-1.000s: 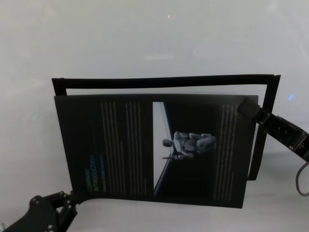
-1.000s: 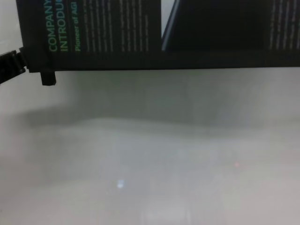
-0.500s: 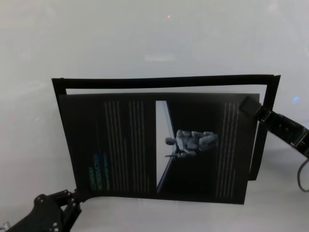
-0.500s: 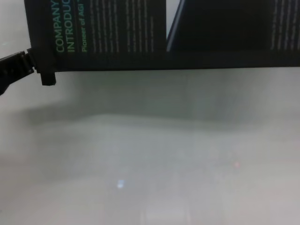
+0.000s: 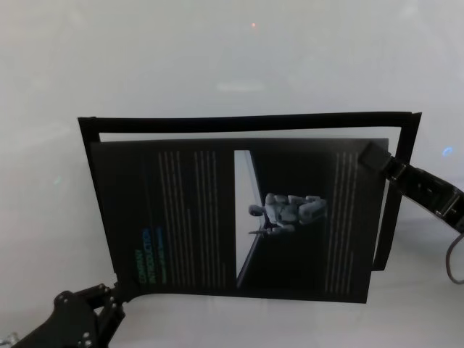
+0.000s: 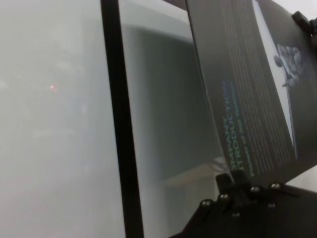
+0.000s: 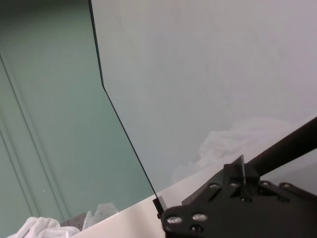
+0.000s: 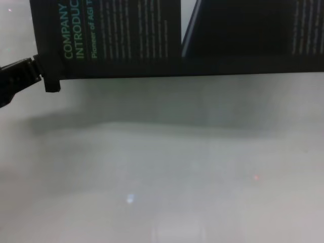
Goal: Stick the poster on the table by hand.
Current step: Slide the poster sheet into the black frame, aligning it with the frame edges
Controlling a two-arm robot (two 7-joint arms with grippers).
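The poster (image 5: 232,217), black with white text columns and a pale stripe, hangs a little above the pale table (image 5: 217,58), held by two corners. My left gripper (image 5: 116,293) is shut on its near left corner, also in the chest view (image 8: 43,76) left of the "COMPANY INTRODUCTION" heading (image 8: 76,30). My right gripper (image 5: 373,156) is shut on its far right corner. The left wrist view shows the poster (image 6: 247,99) above the left gripper (image 6: 237,181). The right wrist view shows the right gripper (image 7: 237,173) pinching the sheet's thin edge (image 7: 124,124).
A thin black rectangular outline (image 5: 246,122) lies on the table beneath and behind the poster; its right side (image 5: 395,188) runs past the right arm (image 5: 435,199). One strip of it shows in the left wrist view (image 6: 119,124). Bare table (image 8: 162,177) lies in front.
The poster has shifted a little to the right with both grippers still holding it; the left gripper has moved right along with its corner.
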